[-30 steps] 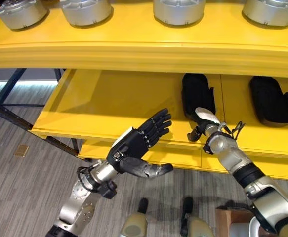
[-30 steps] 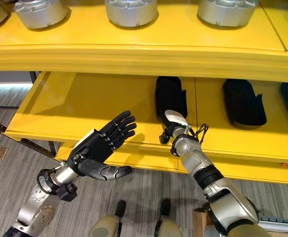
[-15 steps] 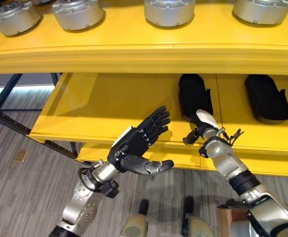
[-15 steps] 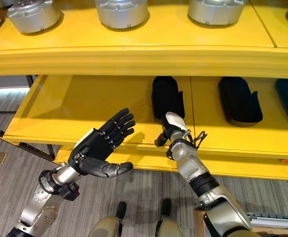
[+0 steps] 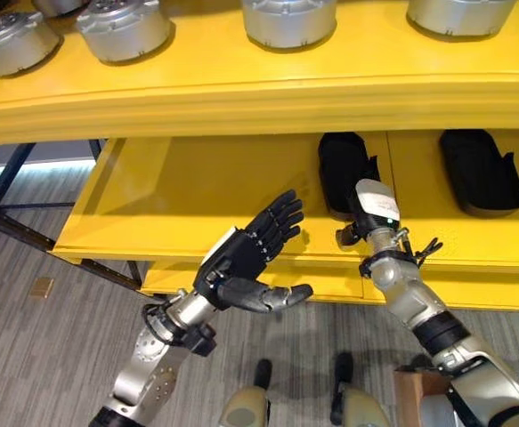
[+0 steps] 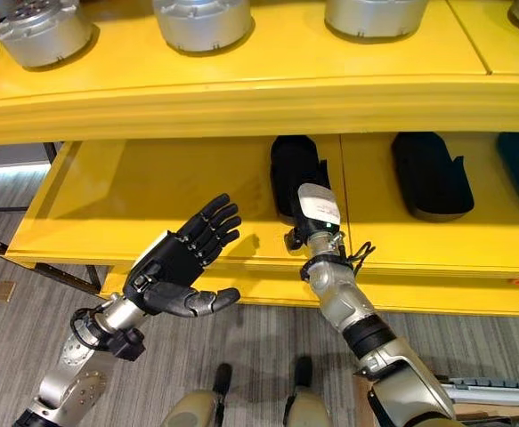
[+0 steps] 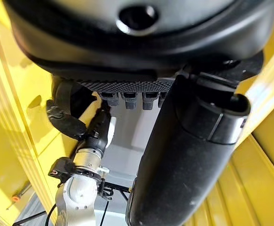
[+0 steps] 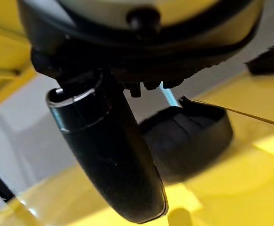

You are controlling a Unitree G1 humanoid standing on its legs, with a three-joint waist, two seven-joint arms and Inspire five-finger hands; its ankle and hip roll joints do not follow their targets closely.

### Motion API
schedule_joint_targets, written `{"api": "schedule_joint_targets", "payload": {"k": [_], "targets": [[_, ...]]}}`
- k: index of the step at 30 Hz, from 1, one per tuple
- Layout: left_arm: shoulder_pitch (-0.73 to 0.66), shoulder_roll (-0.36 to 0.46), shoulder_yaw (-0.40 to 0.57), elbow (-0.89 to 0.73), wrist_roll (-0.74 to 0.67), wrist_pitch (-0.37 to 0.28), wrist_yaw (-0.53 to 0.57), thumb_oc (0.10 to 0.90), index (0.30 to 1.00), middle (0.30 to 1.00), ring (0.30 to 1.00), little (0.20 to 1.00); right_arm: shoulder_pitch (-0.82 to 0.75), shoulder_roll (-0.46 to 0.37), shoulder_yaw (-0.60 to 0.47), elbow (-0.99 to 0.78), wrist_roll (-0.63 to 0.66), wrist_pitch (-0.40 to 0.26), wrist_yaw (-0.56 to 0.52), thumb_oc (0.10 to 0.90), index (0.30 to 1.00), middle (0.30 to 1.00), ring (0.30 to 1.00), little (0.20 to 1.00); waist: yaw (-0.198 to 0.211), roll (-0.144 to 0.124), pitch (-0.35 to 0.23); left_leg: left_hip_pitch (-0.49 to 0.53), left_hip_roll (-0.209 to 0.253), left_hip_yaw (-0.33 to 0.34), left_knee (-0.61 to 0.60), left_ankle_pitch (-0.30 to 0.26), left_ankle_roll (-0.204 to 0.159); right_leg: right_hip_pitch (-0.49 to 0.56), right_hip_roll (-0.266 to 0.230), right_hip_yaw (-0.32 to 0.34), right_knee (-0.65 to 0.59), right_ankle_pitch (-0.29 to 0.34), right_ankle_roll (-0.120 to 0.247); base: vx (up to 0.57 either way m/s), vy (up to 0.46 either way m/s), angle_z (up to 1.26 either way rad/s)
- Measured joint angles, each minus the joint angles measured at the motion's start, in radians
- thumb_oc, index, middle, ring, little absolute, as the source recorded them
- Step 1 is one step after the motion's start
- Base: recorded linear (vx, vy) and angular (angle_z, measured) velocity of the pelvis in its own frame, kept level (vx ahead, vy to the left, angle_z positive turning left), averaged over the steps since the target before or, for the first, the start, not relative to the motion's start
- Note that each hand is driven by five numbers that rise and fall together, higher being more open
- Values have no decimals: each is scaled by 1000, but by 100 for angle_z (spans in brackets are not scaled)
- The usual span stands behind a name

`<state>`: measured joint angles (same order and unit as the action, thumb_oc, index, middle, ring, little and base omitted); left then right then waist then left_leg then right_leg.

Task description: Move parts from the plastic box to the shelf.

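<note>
the black part [image 5: 346, 169] lies on the yellow shelf [image 5: 197, 191], apparently just placed. the right hand [image 5: 372, 212] sits at its near end, fingers relaxed, holding nothing. the left hand [image 5: 246, 262] hovers beside, spread wide and empty, probably just waiting.

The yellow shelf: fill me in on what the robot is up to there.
The robot faces a yellow shelf. Its right hand is at the front of the lower level, just before a black part lying there; its fingers are hard to read. The left hand hovers open, holding nothing. Another black part lies further right, and silver round parts sit on the upper level.
</note>
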<state>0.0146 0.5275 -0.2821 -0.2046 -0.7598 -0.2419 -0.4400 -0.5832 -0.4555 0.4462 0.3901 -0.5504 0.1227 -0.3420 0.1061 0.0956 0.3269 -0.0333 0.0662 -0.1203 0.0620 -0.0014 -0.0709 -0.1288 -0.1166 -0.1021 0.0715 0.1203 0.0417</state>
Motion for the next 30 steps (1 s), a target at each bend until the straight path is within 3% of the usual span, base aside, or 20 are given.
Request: {"api": "schedule_joint_targets", "payload": {"k": [2,8,16,24,30], "targets": [[0,0,-2,0,-1,-2,1,900,1000,1000,1000,1000,0,-10,3,-7,-28,-65,-27,900,1000,1000,1000,1000,0,6,-2,1,0,1,-1,1,-1,1,0,0,0,0,3,6,15,0],[0,1,-9,0,-2,-6,2,900,1000,1000,1000,1000,9,-32,10,-80,-39,-150,-39,900,1000,1000,1000,1000,-2,14,-2,5,-1,1,-1,3,-5,5,0,0,0,-2,5,0,0,0],[1,1,-25,0,-3,-10,13,900,1000,1000,1000,1000,40,-35,11,-95,-76,-192,-71,900,1000,1000,1000,1000,-7,15,-2,11,1,1,-10,1,2,7,-1,0,-1,-3,3,-17,7,0],[40,1,-19,-5,-3,-40,21,900,1000,1000,1000,1000,212,-88,-5,-243,-74,-275,-88,900,1000,1000,1000,1000,-31,14,-3,22,1,7,-19,3,4,15,0,8,-14,2,7,-18,10,-2],[89,-2,22,-4,-3,-78,13,900,1000,1000,1000,1000,446,-147,-66,-421,-33,-320,-29,900,1000,1000,1000,1000,-64,-3,-18,37,4,40,-51,8,8,18,6,33,-43,19,12,-46,32,-13]]}}
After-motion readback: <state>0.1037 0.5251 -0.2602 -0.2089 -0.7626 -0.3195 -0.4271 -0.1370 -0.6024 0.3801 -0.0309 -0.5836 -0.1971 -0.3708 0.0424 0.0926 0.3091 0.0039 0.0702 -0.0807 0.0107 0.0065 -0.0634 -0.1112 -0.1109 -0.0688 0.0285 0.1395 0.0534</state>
